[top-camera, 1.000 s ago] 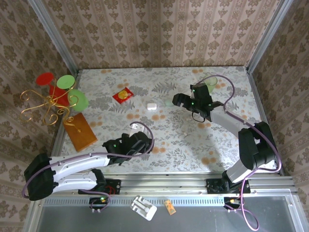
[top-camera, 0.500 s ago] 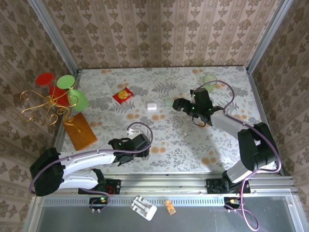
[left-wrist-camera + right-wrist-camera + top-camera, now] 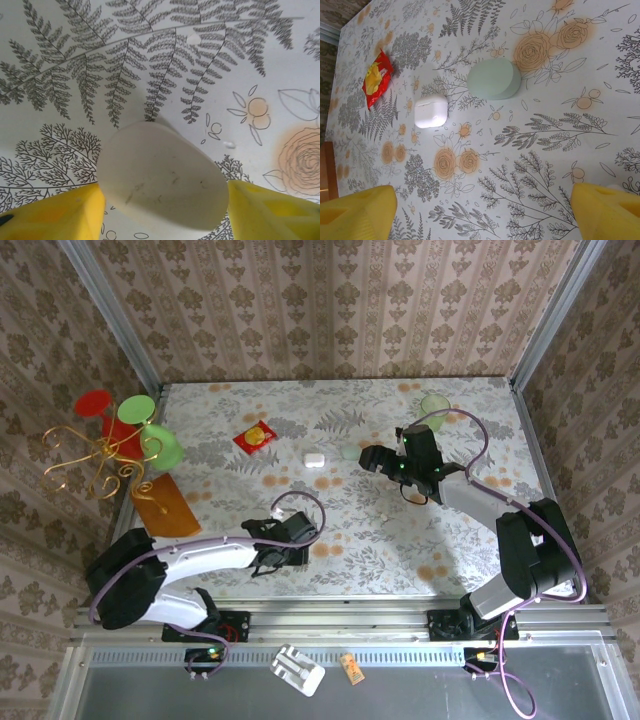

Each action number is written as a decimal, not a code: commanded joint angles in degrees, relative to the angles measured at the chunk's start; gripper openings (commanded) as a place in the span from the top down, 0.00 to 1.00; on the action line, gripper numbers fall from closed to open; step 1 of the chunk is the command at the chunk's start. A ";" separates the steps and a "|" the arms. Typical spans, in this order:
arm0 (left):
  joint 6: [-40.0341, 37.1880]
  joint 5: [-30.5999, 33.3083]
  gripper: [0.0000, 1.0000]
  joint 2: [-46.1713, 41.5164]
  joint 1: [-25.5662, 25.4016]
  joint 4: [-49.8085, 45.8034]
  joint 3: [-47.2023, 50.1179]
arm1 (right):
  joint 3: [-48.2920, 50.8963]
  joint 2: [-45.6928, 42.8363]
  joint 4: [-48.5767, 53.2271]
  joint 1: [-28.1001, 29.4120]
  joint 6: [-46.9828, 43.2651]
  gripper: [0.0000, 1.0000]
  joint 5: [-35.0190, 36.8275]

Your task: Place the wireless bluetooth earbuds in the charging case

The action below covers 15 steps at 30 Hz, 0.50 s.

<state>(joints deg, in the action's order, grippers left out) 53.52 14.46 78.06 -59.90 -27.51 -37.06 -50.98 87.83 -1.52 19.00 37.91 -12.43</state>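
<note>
Wallpapered booth, floral-print surface (image 3: 250,400).

Just changed: left claw (image 3: 164,207) went from fully wide to about half-way in. It now sits astride the white oval (image 3: 160,175), one yellow finger at each flank. Edges look to be touching. Whether the pads actually grip yet, cannot tell.

Catch: that oval is not the charging case (image 3: 431,111). The case sits mid-surface, well apart from the left claw, just beside the pale green disc (image 3: 494,79). Lid looks closed, nothing gripping it.

A white speck (image 3: 229,145) lies on the surface near the oval. Might be one of the earbuds, too small to tell.

Right claw (image 3: 485,205): spread wide, nothing between the fingers, camera looking across at case and disc.

Read for the task: nothing inserted yet, and the case likely still needs opening. The left arm's grab looks like a side step, or clearing, not progress on the case itself.

Diff vs a second ago:
- left arm pulled in toward its base, elbow folded further, claw narrowed
- right arm barely moved, and sits no nearer the case
- right claw opening practically unchanged
- case, snack packet (image 3: 256,436) and wooden block (image 3: 166,510) have not moved
</note>
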 commanded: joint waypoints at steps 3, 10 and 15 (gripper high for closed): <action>-1.57 -2.11 0.42 0.81 0.40 -1.21 -1.74 | 0.62 -0.73 -1.11 0.20 0.42 0.09 0.36; -1.58 -2.12 0.38 0.45 1.35 -0.73 -1.10 | 0.68 0.06 -1.47 0.20 0.74 0.09 0.03; -3.59 -3.06 0.35 0.04 3.06 2.50 -1.03 | 0.67 0.45 -1.07 0.17 0.42 0.10 0.20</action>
<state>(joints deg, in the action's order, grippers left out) 51.86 12.19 78.70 -57.91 -26.33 -37.08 -50.98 87.85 -1.54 19.00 37.91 -12.43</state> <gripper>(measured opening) 0.648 0.905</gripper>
